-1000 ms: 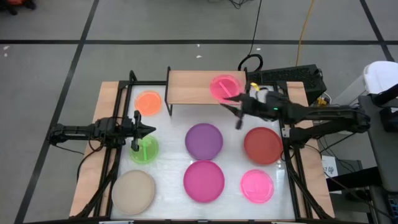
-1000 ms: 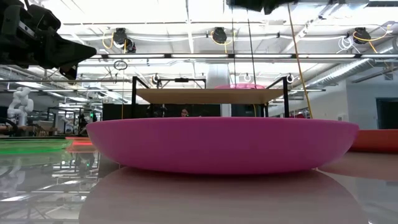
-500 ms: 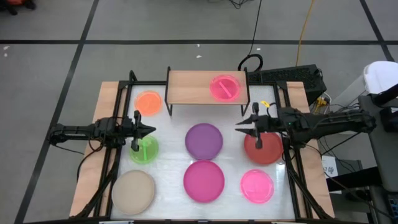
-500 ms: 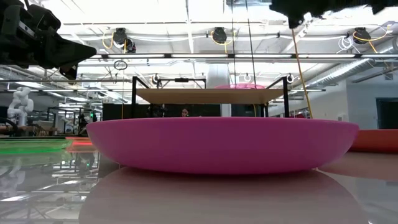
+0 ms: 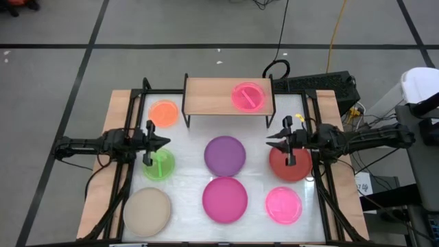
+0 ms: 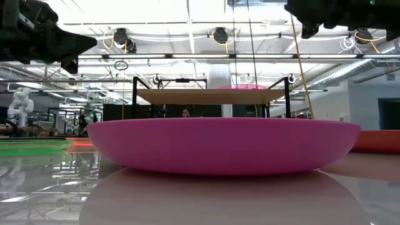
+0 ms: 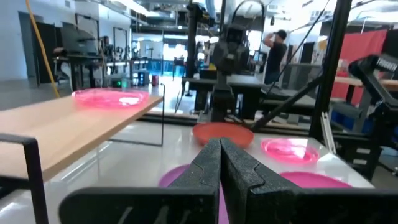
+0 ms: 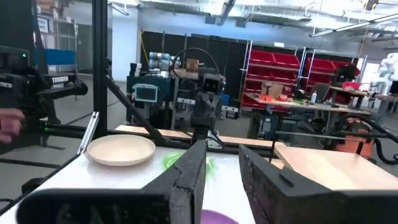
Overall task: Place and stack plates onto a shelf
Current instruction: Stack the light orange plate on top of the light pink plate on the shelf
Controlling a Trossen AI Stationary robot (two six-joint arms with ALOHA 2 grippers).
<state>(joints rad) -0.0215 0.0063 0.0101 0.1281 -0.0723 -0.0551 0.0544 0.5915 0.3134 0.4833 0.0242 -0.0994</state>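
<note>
With one pink plate (image 5: 248,96) shelved, we judge the right gripper (image 5: 278,139), seemingly empty and slightly parted, hovers near the red plate (image 5: 290,162).

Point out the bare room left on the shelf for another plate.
The shelf is bare across its left and middle, from its left edge to the translucent pink plate at its right end. Below it, the table is crowded: purple plate, red plate.

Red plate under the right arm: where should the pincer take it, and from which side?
Grip the red plate by its raised rim, coming straight down. It lies flat on the table, so only the edge offers a hold. The right pincer, fingers apart, hovers over its shelf-side edge.
</note>
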